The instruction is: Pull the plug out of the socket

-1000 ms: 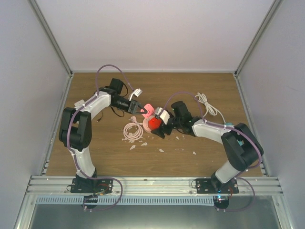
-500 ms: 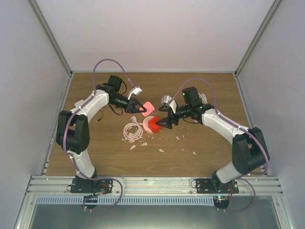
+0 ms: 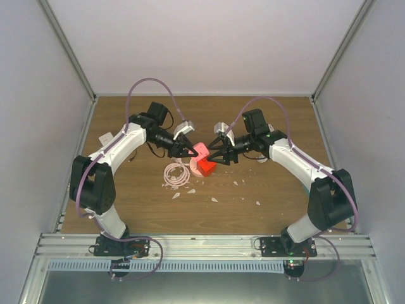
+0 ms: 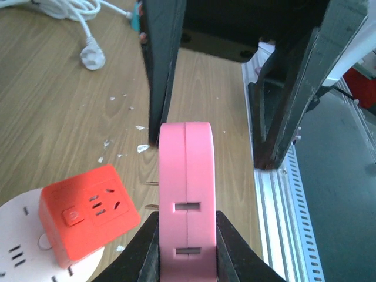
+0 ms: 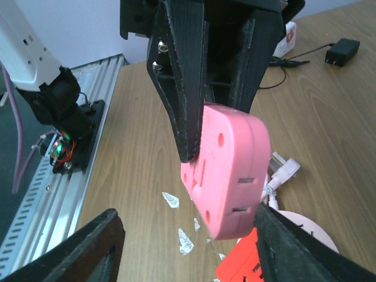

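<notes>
1. Pink flat-sided plastic plug (image 4: 187, 194): clamped edge-on in the left hand (image 4: 187, 249), one black finger (image 4: 145, 249) pressed on each flat face. Its two metal prongs are bare and point sideways toward the socket, with a visible gap between them and it. In the overhead view the plug sits near the middle of the tabletop, just beside the socket on its far-left side.

2. Red-orange plastic socket cube (image 4: 88, 211): free of the plug. The face with slot openings and a round button is turned toward the left wrist camera. It rests on a white round plastic base (image 4: 14, 235) that has slots of its own.

3. Left hand: closed on the plug, reaching in from the left.

4. Right hand (image 3: 219, 158): fingers about half open and closing, gripping nothing yet. It reaches in from the right, facing the left hand across the plug. From the left wrist camera its two black fingers (image 4: 164, 70) stand on either side behind the plug, with their tips well above the tabletop. The cube shows low between the fingers in the right wrist view.

5. Brown wood-grain tabletop (image 3: 145, 209): carries all the items listed.

6. Coiled pale pink cable (image 3: 177, 174): lies flat, just left of the white base.

7. White cable with a white plug head (image 4: 92, 57): lies loose at the far right.

8. Small white shards (image 5: 171, 200): scattered on the near side of the cube.

9. Black power adapter (image 5: 343, 50): at the far left, with its thin lead trailing.
</notes>
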Tool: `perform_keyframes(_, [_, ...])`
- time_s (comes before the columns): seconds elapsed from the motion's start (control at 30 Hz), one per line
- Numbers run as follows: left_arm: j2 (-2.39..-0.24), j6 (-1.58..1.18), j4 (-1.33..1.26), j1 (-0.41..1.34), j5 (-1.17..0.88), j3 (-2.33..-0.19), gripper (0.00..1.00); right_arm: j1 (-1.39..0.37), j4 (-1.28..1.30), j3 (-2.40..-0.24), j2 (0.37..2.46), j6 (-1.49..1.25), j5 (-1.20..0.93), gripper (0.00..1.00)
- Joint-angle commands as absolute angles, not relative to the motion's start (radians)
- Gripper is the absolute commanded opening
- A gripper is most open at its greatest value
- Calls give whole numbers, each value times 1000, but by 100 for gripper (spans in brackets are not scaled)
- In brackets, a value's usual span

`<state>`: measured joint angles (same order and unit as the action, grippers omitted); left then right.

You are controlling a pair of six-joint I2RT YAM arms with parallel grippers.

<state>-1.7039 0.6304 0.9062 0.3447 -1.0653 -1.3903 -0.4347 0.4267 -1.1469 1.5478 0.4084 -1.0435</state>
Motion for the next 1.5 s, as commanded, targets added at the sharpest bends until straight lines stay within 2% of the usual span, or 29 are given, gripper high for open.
perform_keyframes(0.0, [-1658, 672, 852, 381, -1097, -1380, 2, -462, 434, -1169, 1579, 381, -1098, 53])
perform_keyframes(0.13, [-1655, 694, 856, 390, -1092, -1389, 2, -462, 412, -1169, 1594, 344, -1082, 53])
perform_keyframes(0.3, [-1657, 722, 875, 395, -1086, -1391, 1, -461, 390, -1167, 1590, 317, -1085, 45])
perform_keyframes(0.6, [-1651, 798, 911, 396, -1048, -1368, 1, -458, 405, -1172, 1583, 324, -1117, 42])
perform_keyframes(0.77, [-1652, 799, 907, 396, -1034, -1364, 1, -457, 409, -1179, 1590, 326, -1138, 30])
perform_keyframes(0.87, [-1651, 792, 899, 396, -1016, -1359, 5, -458, 421, -1183, 1594, 335, -1137, 18])
perform_keyframes(0.97, [-1644, 771, 885, 394, -1015, -1355, 13, -457, 440, -1194, 1606, 342, -1137, 5])
perform_keyframes(1.03, [-1638, 759, 880, 393, -1012, -1352, 26, -457, 452, -1200, 1611, 353, -1135, 2])
perform_keyframes(1.1, [-1631, 755, 881, 389, -1003, -1347, 33, -456, 465, -1205, 1615, 365, -1133, 1])
perform_keyframes(1.23, [-1620, 742, 877, 366, -991, -1328, 37, -451, 474, -1199, 1610, 381, -1135, 1])
perform_keyframes(1.37, [-1613, 725, 867, 351, -998, -1320, 35, -451, 476, -1189, 1604, 394, -1142, 3])
perform_keyframes(1.47, [-1607, 717, 854, 351, -1009, -1317, 27, -451, 483, -1193, 1613, 397, -1144, 4])
